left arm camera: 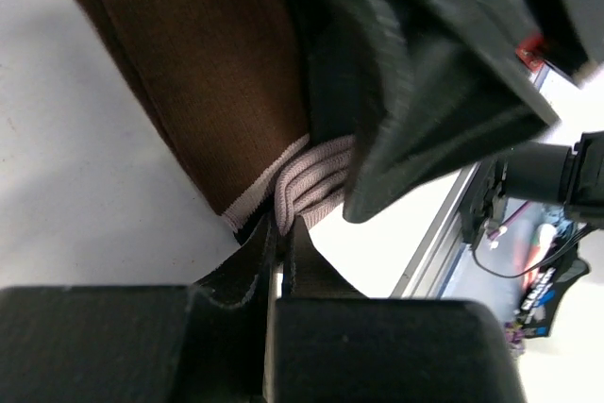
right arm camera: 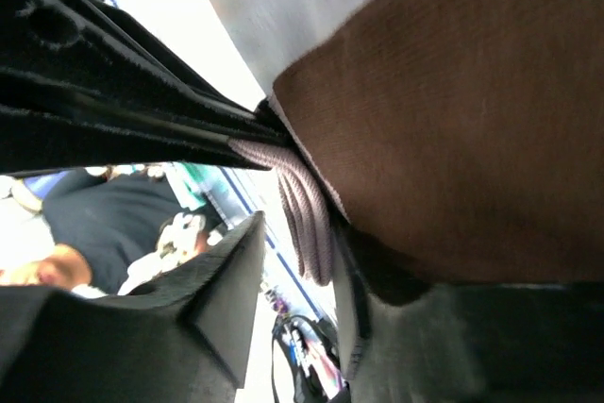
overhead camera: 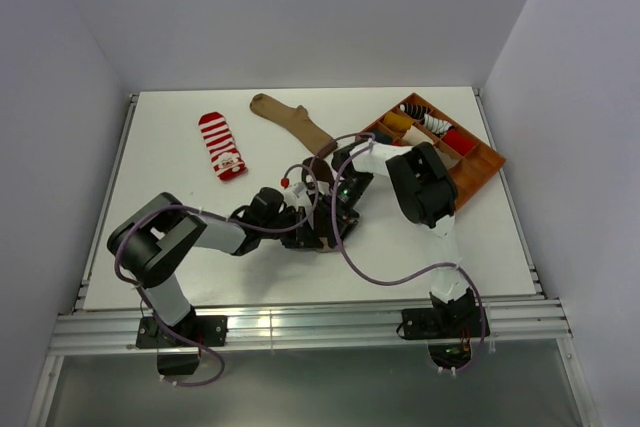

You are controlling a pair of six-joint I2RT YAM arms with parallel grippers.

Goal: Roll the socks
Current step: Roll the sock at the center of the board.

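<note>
A white tabletop [overhead camera: 160,162] is boxed in by bare, pale grey-lilac walls: a back wall [overhead camera: 300,7], a left wall [overhead camera: 50,127] and a right wall [overhead camera: 585,97], all lit softly and evenly. A ribbed aluminium rail [overhead camera: 320,325] runs along the near edge and catches a bright glare, with a dull grey surface [overhead camera: 320,387] below it. In the right wrist view a blurred person [right arm camera: 57,233] in a dark top shows beyond the edge.

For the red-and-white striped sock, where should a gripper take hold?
Probably its near short end, from straight above: the red-and-white striped sock lies flat and alone on the table, so only a top-down pinch of an edge fits.
</note>
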